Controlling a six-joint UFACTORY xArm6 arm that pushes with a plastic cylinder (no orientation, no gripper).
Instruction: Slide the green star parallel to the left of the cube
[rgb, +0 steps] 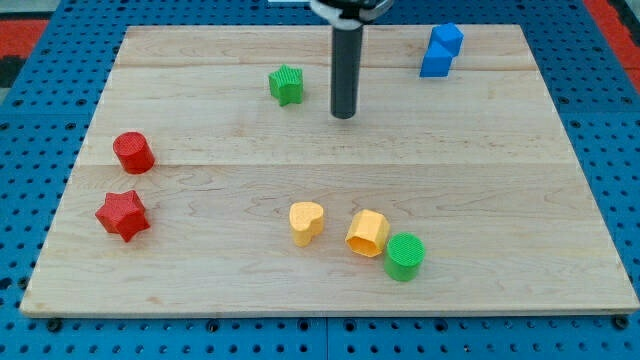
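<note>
The green star (286, 84) lies on the wooden board (200, 290) near the view's top, left of centre. The blue cube (447, 39) sits at the view's top right, touching a second blue block (435, 63) just below and left of it. My tip (343, 115) is the lower end of a dark rod coming down from the view's top. It stands to the right of the green star and slightly lower, a short gap apart, and well left of the blue blocks.
A red cylinder (133, 152) and a red star (122, 215) lie at the view's left. A yellow heart (306, 222), a yellow hexagonal block (367, 233) and a green cylinder (405, 256) sit near the view's bottom centre. Blue pegboard surrounds the board.
</note>
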